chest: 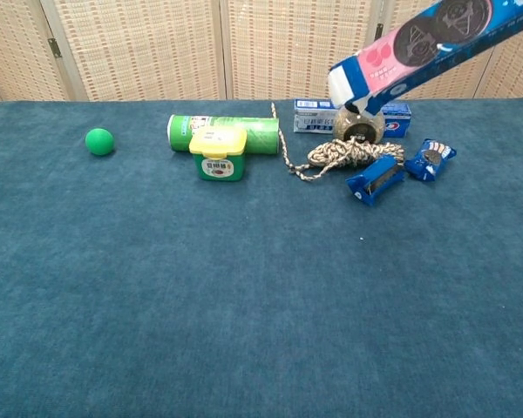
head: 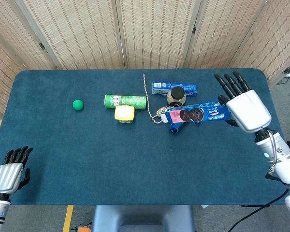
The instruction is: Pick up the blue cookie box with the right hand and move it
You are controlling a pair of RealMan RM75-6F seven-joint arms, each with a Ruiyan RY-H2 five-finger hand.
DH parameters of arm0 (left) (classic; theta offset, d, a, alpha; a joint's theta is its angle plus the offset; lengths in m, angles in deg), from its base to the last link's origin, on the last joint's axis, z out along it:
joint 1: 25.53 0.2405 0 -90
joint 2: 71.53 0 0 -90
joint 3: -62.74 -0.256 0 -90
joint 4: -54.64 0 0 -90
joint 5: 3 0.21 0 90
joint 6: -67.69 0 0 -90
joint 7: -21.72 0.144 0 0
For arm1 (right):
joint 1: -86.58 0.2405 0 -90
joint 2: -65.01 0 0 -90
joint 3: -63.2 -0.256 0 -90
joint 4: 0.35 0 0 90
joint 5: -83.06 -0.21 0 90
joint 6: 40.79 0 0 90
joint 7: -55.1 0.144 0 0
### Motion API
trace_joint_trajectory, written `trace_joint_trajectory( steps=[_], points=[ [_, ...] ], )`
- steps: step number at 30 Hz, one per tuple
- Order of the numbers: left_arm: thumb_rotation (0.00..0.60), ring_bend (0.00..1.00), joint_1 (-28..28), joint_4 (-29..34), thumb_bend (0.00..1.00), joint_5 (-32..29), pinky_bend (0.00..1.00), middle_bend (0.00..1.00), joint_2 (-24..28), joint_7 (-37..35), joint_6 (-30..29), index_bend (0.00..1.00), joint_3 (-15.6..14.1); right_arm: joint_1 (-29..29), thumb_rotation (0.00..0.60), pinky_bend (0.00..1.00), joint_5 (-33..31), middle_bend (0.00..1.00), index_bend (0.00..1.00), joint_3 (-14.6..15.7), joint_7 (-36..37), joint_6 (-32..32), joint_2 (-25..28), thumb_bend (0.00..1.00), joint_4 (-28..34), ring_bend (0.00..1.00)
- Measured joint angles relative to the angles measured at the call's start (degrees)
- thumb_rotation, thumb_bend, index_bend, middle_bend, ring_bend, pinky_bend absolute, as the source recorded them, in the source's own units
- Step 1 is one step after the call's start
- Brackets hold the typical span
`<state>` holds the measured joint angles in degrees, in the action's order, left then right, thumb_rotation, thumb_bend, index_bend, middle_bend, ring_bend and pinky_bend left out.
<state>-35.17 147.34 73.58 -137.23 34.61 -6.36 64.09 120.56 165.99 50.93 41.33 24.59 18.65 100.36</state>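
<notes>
My right hand (head: 249, 110) grips one end of the long blue cookie box (head: 195, 115) and holds it in the air above the table's right side. In the chest view the blue cookie box (chest: 418, 42) slants across the upper right, pink end lowest, and the hand itself is out of frame. Below it on the cloth lie two small blue cookie packets. My left hand (head: 8, 175) hovers over the table's front left corner, holding nothing.
Behind the box stand a dark-lidded jar (head: 176, 95), a coil of rope (chest: 349, 154) and a blue-white carton (head: 162, 87). Further left lie a green can (head: 125, 101), a yellow-lidded tub (head: 124, 113) and a green ball (head: 77, 104).
</notes>
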Motion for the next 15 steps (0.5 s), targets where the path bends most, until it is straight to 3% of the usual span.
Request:
trace_joint_trajectory(
  steps=[4,8,15],
  points=[
    [0.600,0.04,0.2,0.1,0.68,0.7,0.00,0.07,0.2,-0.6,-0.5,0.04,-0.2,-1.2,0.600,0.02,2.1,0.02,0.64,1.9,5.9,1.3,-7.0,0.16,-6.2,0.05],
    [0.600,0.04,0.4,0.2,0.68,1.4,0.00,0.07,0.4,-1.0,-0.9,0.04,-0.5,-2.9,0.600,0.02,4.8,0.03,0.62,3.8,9.6,5.5,-18.1,0.16,-16.5,0.05],
    [0.600,0.04,0.7,0.6,0.66,2.8,0.00,0.07,0.7,-1.7,-1.5,0.04,-1.1,-5.6,0.600,0.02,6.5,0.01,0.45,6.2,25.1,10.3,-34.0,0.16,-34.9,0.04]
  ],
)
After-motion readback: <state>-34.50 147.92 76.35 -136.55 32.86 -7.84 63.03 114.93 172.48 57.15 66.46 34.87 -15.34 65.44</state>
